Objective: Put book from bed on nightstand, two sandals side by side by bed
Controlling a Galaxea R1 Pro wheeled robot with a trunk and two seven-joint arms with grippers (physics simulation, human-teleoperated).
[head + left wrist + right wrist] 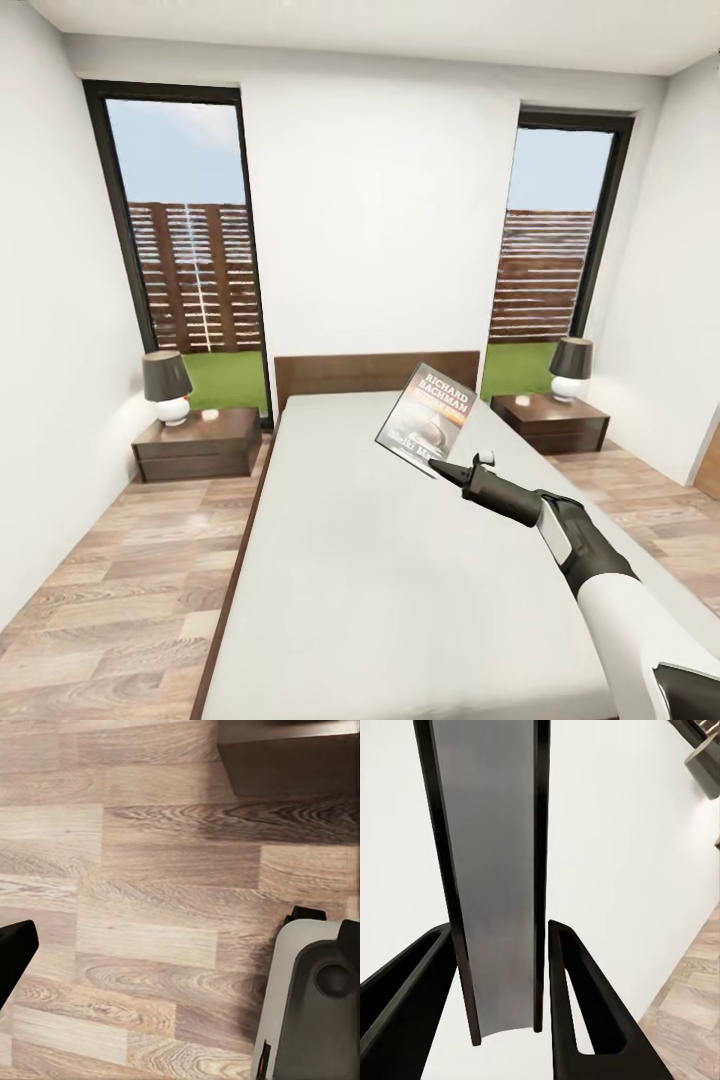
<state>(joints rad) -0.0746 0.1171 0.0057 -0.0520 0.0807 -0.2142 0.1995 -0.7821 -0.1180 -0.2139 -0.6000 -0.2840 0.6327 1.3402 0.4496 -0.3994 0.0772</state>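
Right gripper (447,466) pinching the book (427,413) by its lower edge, clear above the bed (400,560); left jaws' state unclear.

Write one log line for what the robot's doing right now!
right tool: shut on book | book: lifted above bed | nightstand: no book yet

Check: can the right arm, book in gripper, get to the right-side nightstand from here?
Probably not without moving the base. The right gripper holds the book raised over the bed; the nightstand stands beyond the mattress's far corner. Nothing blocks the way.
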